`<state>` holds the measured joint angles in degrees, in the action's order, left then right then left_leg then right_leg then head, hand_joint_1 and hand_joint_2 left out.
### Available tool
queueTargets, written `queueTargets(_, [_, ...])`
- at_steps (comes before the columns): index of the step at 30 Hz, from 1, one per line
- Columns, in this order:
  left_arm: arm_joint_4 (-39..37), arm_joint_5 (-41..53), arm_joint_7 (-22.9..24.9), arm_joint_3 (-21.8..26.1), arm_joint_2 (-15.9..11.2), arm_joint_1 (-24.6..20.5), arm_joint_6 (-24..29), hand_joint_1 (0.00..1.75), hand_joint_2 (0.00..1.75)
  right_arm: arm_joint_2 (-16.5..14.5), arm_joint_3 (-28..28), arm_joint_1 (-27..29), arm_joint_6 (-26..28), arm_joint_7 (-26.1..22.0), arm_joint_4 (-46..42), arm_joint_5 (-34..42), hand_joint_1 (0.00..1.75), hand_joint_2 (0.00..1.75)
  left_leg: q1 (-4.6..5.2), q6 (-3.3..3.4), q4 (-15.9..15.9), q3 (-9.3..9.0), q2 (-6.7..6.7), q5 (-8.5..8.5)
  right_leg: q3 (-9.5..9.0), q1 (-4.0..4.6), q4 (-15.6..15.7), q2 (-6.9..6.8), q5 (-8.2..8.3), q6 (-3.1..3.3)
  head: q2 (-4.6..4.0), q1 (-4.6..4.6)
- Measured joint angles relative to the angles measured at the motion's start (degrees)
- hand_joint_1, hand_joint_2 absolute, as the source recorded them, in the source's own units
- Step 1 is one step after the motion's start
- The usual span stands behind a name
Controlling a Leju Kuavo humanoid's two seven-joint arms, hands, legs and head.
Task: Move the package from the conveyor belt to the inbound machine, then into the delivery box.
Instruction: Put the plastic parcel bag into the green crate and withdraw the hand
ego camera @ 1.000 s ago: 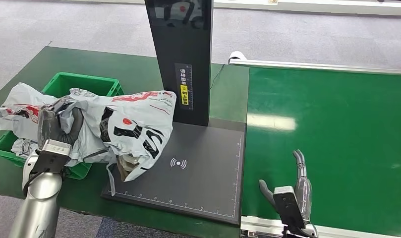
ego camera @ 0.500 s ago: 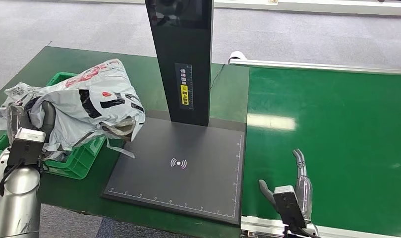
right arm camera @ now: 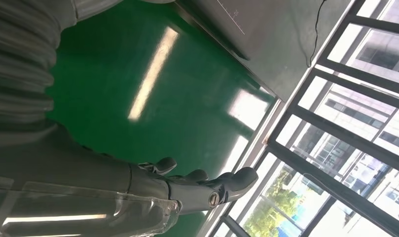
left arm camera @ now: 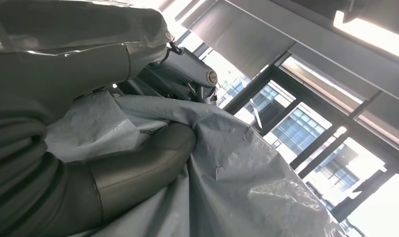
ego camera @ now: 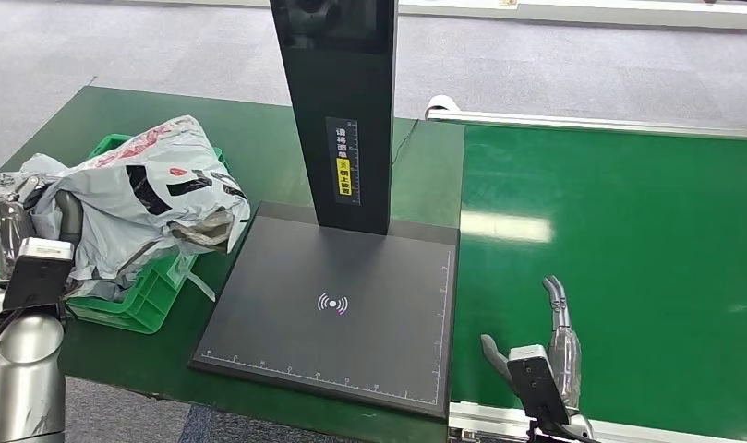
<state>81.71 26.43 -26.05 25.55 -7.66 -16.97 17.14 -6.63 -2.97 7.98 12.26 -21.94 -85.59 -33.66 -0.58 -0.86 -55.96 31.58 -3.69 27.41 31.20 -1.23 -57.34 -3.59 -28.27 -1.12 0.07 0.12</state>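
Package point(ego camera: 152, 198): crumpled grey printed polybag

From my head view the package point(ego camera: 152, 198) covers most of the box point(ego camera: 140, 297) — I can't see inside it. The machine's point(ego camera: 337, 111) screen is cut off at the top edge. My left hand point(ego camera: 32, 226) is half buried in plastic — its fingers mostly hidden.

A wireless-wave sign point(ego camera: 332, 304) on the inbound machine's plate point(ego camera: 369, 341); its column label point(ego camera: 347, 173) too small to read.
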Motion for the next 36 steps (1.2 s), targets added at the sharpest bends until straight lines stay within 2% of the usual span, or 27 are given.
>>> queueTargets(11, [2.6, 0.5, 0.0, 0.2, -0.5, -1.7, 0.5, 1.75, 1.75, -0.1, 0.2, 0.0, 0.1, -0.6, 0.0, -0.3, 0.00, 1.75, 0.00, 0.00, 0.0, 0.00, 0.00, 0.00, 0.02, 0.00, 0.0, 0.00, 0.00, 0.00, 0.00, -0.01])
queueTargets(22, [5.3, 1.2, 1.6, 0.1, -2.9, -5.8, 0.7, 1.75, 1.75, -0.5, 0.3, 0.0, 0.2, -1.1, 0.1, 0.2, 0.00, 1.75, 0.00, 0.00, 0.0, 0.00, -0.01, 0.00, 0.03, 0.01, 0.0, 0.00, 0.00, 0.00, 0.00, 0.00])
queueTargets(36, [-4.8, 4.3, 1.7, 1.1, -6.8, -11.4, 5.1, 1.75, 1.75, -1.8, 0.6, 0.0, -0.9, -1.0, 0.2, -0.5, 0.00, 1.75, 0.00, -0.01, 0.0, 0.01, 0.00, -0.02, 0.02, 0.01, 0.0, 0.00, 0.00, 0.00, 0.00, 0.00])
